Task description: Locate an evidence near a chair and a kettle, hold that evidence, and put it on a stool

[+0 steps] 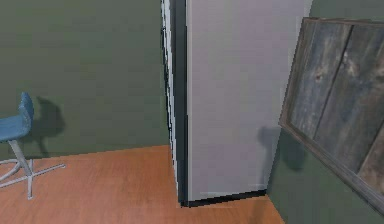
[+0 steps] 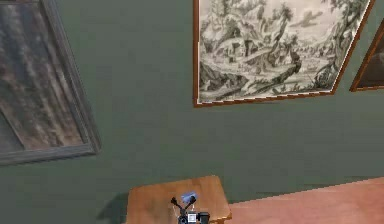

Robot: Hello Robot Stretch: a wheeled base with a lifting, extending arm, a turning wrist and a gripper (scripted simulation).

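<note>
Framed print (image 2: pixel 280 50) hangs on the wall (image 2: pixel 150 110) above the stool (image 2: pixel 150 205). The gripper (image 2: pixel 192 214) sits at the stool's near edge, likely to set down. Small blue thing (image 2: pixel 186 198), presumably the evidence, shows at the stool's top beside the gripper. Whether it is held, and how the fingers stand, cannot be told.

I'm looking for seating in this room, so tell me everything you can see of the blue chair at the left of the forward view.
The blue chair stands at the forward view's left edge, which cuts part of it off. Its curved blue seat shell looks like plastic or padding. It sits on a slim pale stem that looks like metal and spreads into thin spoke legs. The chair is upright on the orange-brown wooden floor, close to the dark green wall. On the part in view, nothing lies on it.
</note>
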